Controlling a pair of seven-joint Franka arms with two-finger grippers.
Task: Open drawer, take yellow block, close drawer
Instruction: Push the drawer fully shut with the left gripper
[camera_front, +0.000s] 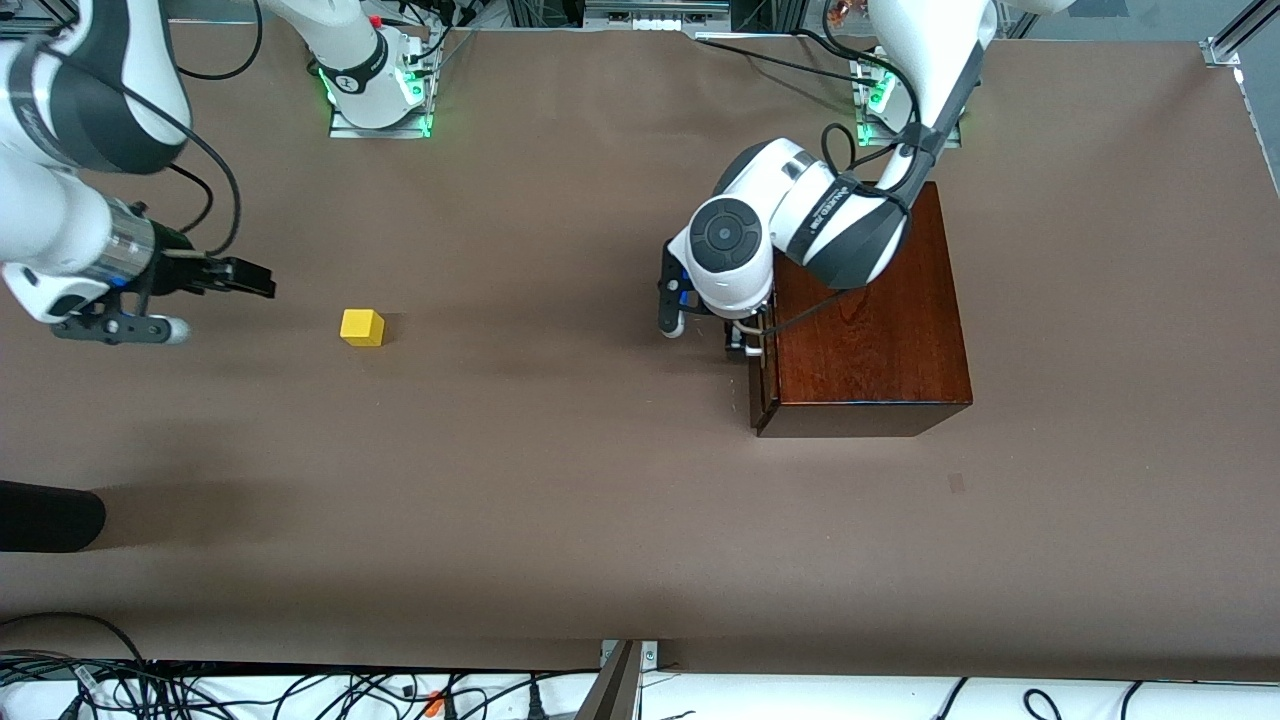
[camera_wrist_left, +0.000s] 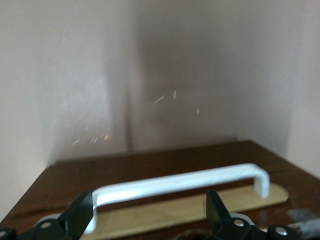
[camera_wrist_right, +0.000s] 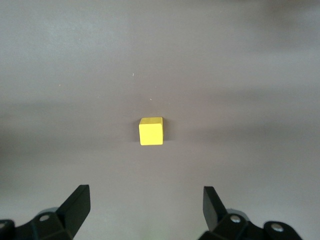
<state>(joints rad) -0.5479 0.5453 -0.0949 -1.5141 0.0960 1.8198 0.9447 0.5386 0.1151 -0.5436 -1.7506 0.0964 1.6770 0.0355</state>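
Sitting apart: yellow block (camera_wrist_right: 151, 131), open right gripper (camera_wrist_right: 145, 207).

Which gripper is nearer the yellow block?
Right. The right gripper hangs open high above the table, short of the yellow block; the left gripper is open at the drawer handle.

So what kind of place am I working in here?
Most likely a robotics lab bench: a brown-covered table, arm bases bolted along its edge, loose cables, and only test props, a yellow block and wooden drawer box.
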